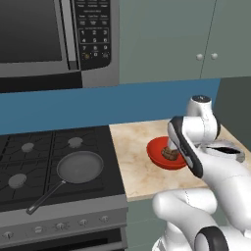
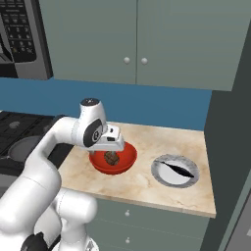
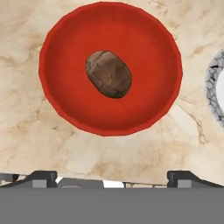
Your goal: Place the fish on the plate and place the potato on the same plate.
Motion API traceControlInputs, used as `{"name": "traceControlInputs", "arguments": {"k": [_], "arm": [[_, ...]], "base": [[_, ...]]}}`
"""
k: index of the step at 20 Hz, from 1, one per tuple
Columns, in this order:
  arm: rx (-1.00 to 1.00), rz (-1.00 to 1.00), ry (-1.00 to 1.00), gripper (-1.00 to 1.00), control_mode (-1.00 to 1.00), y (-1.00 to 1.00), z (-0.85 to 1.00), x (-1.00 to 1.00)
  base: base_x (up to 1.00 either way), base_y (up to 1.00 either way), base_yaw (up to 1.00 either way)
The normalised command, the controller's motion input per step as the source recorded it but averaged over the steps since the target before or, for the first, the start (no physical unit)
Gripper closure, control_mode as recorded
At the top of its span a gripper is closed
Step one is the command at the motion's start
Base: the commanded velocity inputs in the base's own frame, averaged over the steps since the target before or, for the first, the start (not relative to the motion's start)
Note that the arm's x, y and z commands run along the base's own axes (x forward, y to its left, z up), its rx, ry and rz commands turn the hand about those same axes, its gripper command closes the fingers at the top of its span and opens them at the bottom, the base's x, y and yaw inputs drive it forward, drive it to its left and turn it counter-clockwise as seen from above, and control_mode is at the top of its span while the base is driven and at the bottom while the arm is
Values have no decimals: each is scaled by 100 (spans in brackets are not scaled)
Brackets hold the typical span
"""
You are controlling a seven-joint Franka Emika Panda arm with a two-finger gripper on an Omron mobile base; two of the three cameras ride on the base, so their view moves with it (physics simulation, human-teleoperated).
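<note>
A brown potato (image 3: 108,73) lies in the middle of a red bowl (image 3: 57,105) on the marble counter. My gripper (image 3: 113,177) hangs straight above the bowl, open wide, with nothing between its fingertips (image 3: 41,177). In the right base view the hand hovers just over the potato (image 2: 112,158) and the bowl (image 2: 122,169). To the right of the bowl stands a white plate with a grey patterned rim (image 2: 159,169), and a dark slim fish (image 2: 176,169) lies on it. The plate's edge (image 3: 214,87) shows at the right of the hand view.
A black stove with a dark frying pan (image 1: 80,166) stands left of the counter, under a microwave (image 1: 49,39). Cabinets hang above the counter. A dark wall panel (image 2: 230,122) bounds the counter on the right, close to the plate.
</note>
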Motion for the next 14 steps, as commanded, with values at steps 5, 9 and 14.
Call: {"name": "traceControlInputs", "arguments": {"k": [5,9,14], "arm": [[0,7,0,-100,-100,10,-21,43],[0,9,0,-100,-100,0,-17,54],[0,11,0,-100,-100,0,-10,43]], "base": [[0,0,0],[0,0,0],[0,0,0]]}}
